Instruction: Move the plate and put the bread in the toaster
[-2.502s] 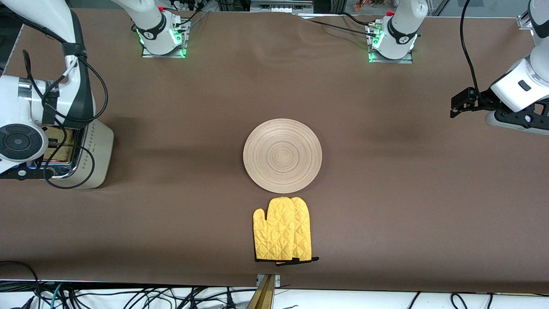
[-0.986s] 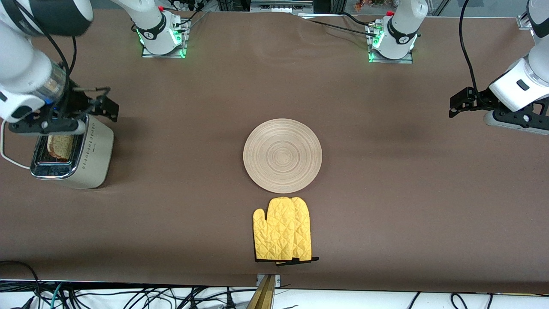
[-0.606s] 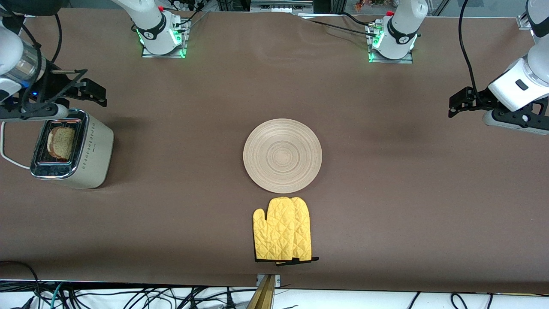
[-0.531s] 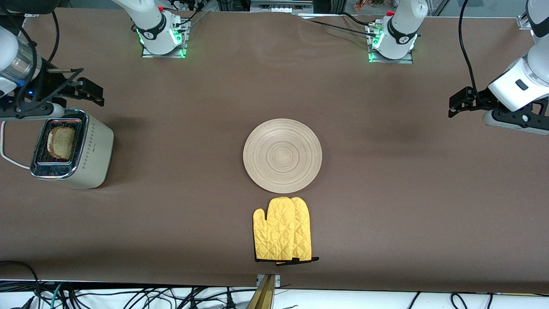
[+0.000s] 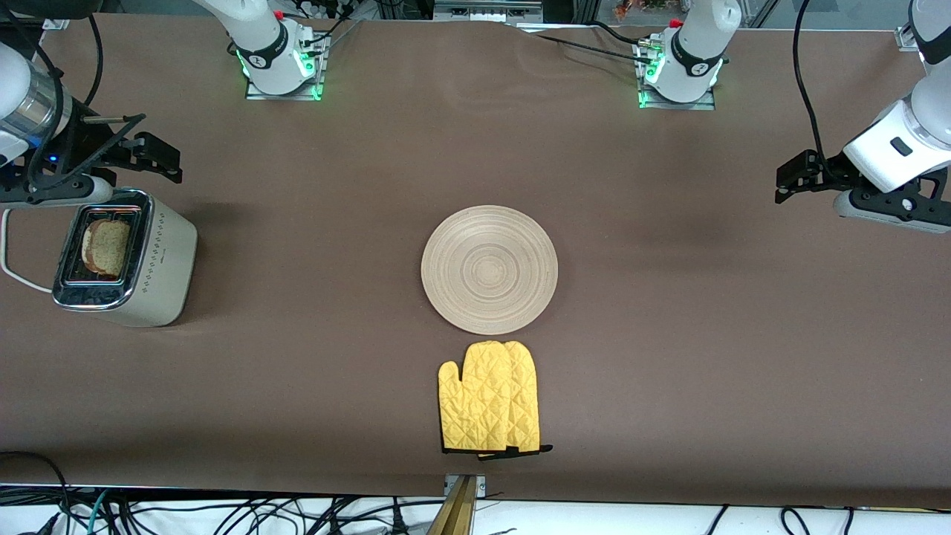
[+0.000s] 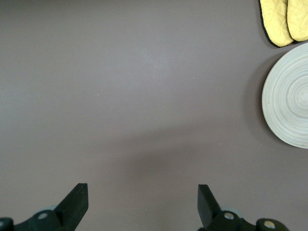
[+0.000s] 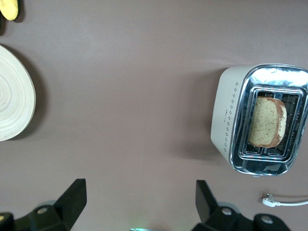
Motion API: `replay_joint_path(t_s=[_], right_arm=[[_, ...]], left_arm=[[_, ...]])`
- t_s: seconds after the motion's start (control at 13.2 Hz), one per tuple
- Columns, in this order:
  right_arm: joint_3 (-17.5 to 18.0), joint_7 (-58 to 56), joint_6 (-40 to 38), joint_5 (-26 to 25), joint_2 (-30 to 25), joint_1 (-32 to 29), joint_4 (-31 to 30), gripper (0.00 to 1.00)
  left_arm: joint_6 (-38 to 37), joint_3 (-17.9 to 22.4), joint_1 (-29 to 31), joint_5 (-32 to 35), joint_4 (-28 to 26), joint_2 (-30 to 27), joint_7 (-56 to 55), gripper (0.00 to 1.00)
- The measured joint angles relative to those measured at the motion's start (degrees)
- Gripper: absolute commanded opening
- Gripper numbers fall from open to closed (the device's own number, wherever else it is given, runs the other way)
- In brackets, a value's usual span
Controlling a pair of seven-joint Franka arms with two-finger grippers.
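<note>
The plate point(image 5: 489, 269) lies bare at the middle of the table; it also shows in the left wrist view point(image 6: 288, 98) and the right wrist view point(image 7: 14, 94). The bread point(image 5: 106, 247) stands in a slot of the toaster point(image 5: 141, 267) at the right arm's end; the right wrist view shows the bread point(image 7: 267, 121) in the toaster point(image 7: 231, 115) too. My right gripper point(image 5: 152, 156) is open and empty, up over the table beside the toaster. My left gripper point(image 5: 793, 177) is open and empty, up at the left arm's end.
A yellow oven mitt point(image 5: 490, 397) lies nearer the front camera than the plate, almost touching it. The toaster's white cord point(image 5: 15, 275) curls round on the table. Cables hang along the front edge.
My right arm has lifted off the toaster, leaving the bread in the slot, and drawn back toward its base. The left gripper has barely shifted.
</note>
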Motion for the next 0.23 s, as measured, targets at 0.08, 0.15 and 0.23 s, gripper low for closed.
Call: replay_joint_path(t_s=[0.08, 0.15, 0.23], right_arm=[[0.30, 0.01, 0.00, 0.00, 0.00, 0.00, 0.01, 1.00], [0.45, 0.01, 0.00, 0.01, 0.01, 0.00, 0.01, 1.00], [0.45, 0.01, 0.00, 0.01, 0.01, -0.01, 0.02, 1.00]], left_arm=[[0.00, 0.00, 0.00, 0.00, 0.00, 0.00, 0.00, 1.00], [0.00, 0.00, 0.00, 0.00, 0.00, 0.00, 0.00, 1.00], [0.00, 0.00, 0.00, 0.00, 0.00, 0.00, 0.00, 1.00]])
